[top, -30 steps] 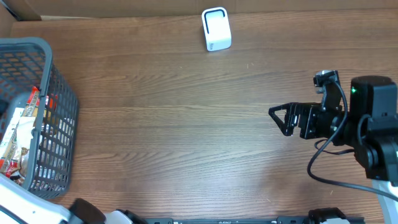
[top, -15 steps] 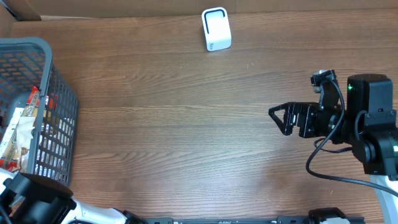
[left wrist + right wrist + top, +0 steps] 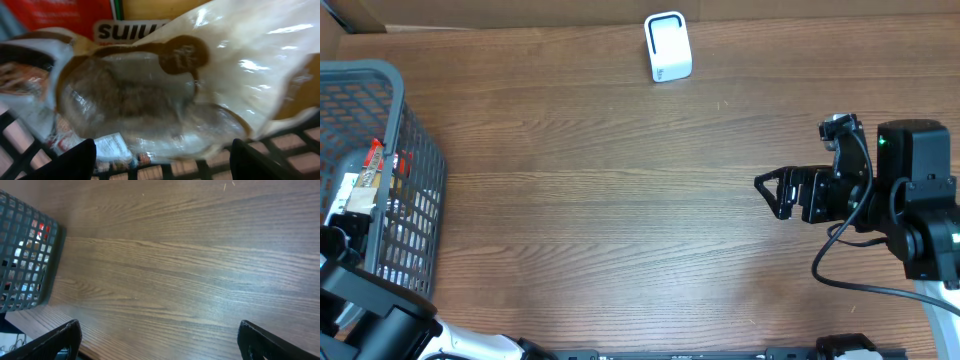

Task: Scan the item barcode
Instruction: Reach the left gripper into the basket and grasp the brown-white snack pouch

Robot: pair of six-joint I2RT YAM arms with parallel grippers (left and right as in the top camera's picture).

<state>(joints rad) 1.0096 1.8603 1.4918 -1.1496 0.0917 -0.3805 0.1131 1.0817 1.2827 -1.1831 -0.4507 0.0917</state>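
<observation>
In the left wrist view a clear, cream-and-brown plastic-wrapped item (image 3: 165, 95) fills the frame, lying on other packets inside the grey wire basket (image 3: 415, 150). My left gripper (image 3: 160, 157) is open, with its dark fingertips (image 3: 67, 162) spread to either side just below the packet. I cannot tell whether they touch it. No barcode shows clearly. The white scanner (image 3: 667, 47) stands at the table's far edge. Over the table at the right, my right gripper (image 3: 770, 190) hangs open and empty, pointing left.
Inside the basket are a red packet (image 3: 60, 12) and other wrapped goods (image 3: 360, 185). The basket also shows at the left of the right wrist view (image 3: 25, 250). Bare wooden tabletop (image 3: 620, 200) lies between basket, scanner and right arm.
My left arm has risen from the bottom-left corner and reached further into the basket, its jaws narrowing a little. The right arm has barely moved.
</observation>
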